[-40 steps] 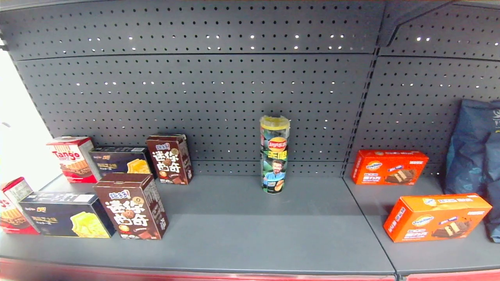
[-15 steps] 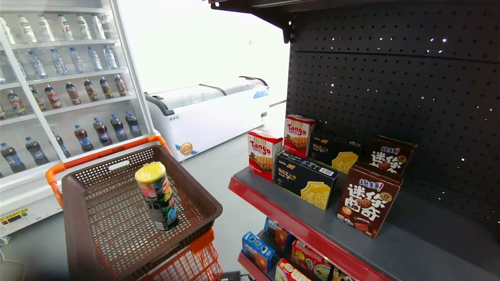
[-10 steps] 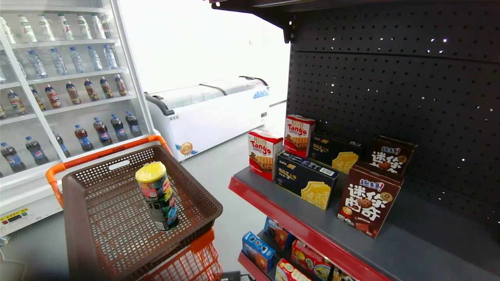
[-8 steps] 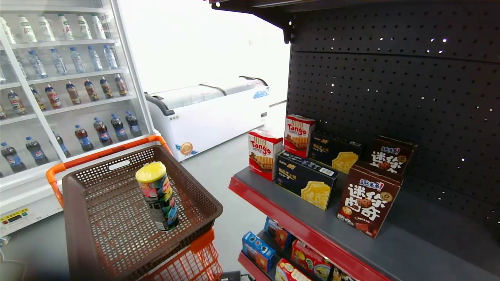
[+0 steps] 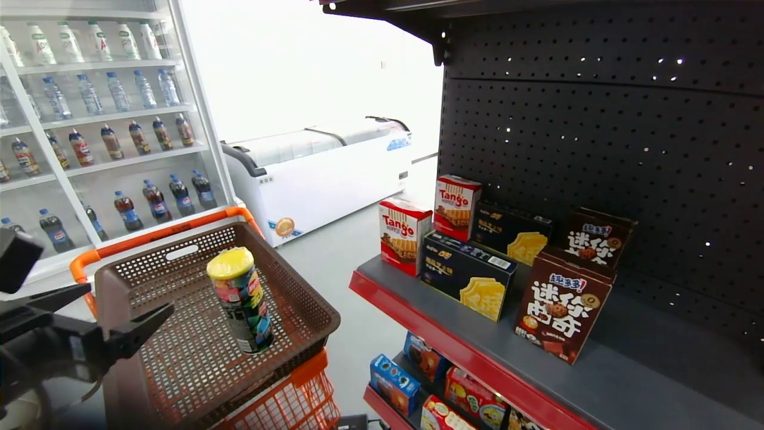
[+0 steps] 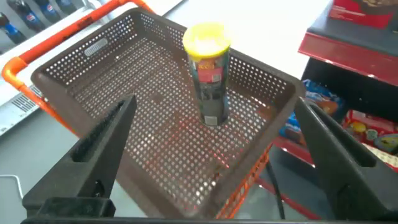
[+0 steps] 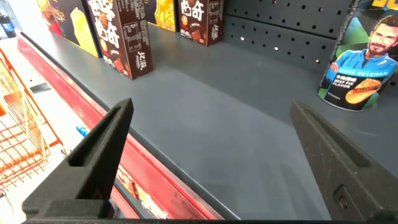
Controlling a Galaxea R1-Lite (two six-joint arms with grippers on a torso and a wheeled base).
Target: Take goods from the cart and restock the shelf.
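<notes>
Can upright in cart basket, untouched. Left gripper spread wide, empty, near basket rim; right gripper spread, empty, over shelf. Risk: off-centre contact tipping tall can.

Basket, lower left: top unobstructed, one can upright mid-floor, bare mesh all round it. Left gripper, jaws spread wide, at basket's left rim. Shelf, lower right: boxes crowd the left end, bare board to their right.
</notes>
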